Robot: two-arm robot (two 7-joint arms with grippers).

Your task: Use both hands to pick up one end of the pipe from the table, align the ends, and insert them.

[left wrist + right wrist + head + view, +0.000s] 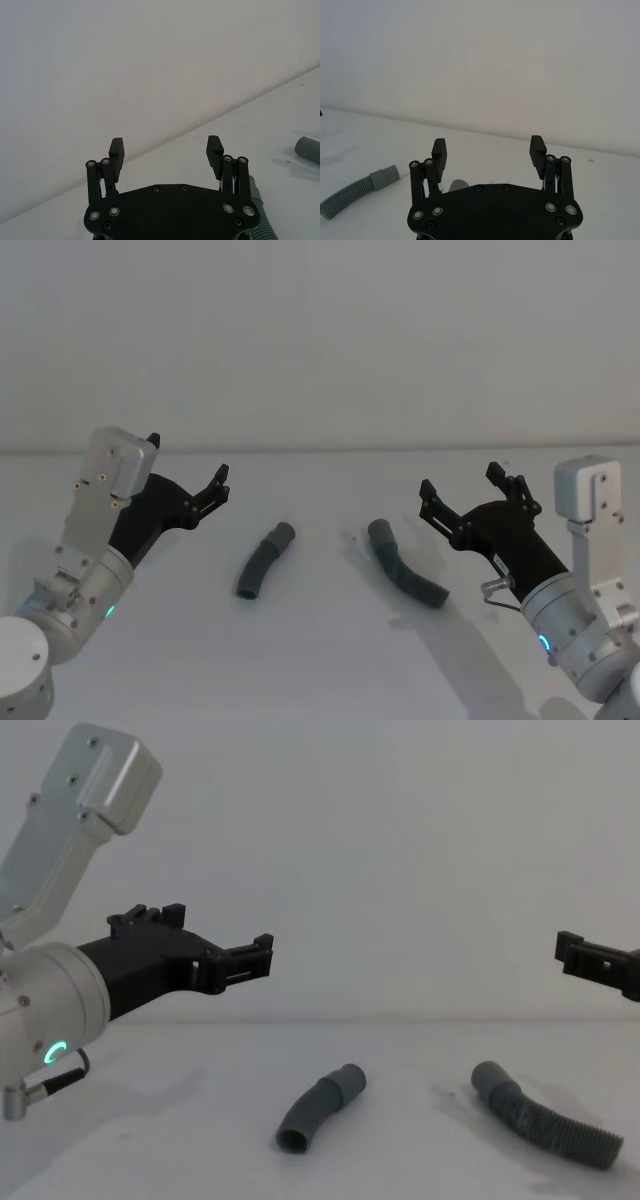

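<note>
A plain white table (320, 660) with faint smudges runs back to a bare, pale wall (320, 340), where a thin straight seam marks the join. Two dark grey pipe pieces lie flat near the middle of the table, side by side and well apart. The short pipe piece (263, 562) is on the robot's left, gently bent, with its smooth cuff at the far end and its open mouth toward the robot. The ribbed hose (408, 570) is on the right, longer, with its smooth round cuff at the far end and its ribbed length trailing back toward the right. Both lie in the open, touching neither each other nor a gripper. The left gripper (188, 462) hangs above the table to the left of the short piece, its two black fingers spread wide with nothing between them. A green ring light (50, 1052) glows on its arm. The right gripper (463, 480) hangs to the right of the hose, also spread and empty.
</note>
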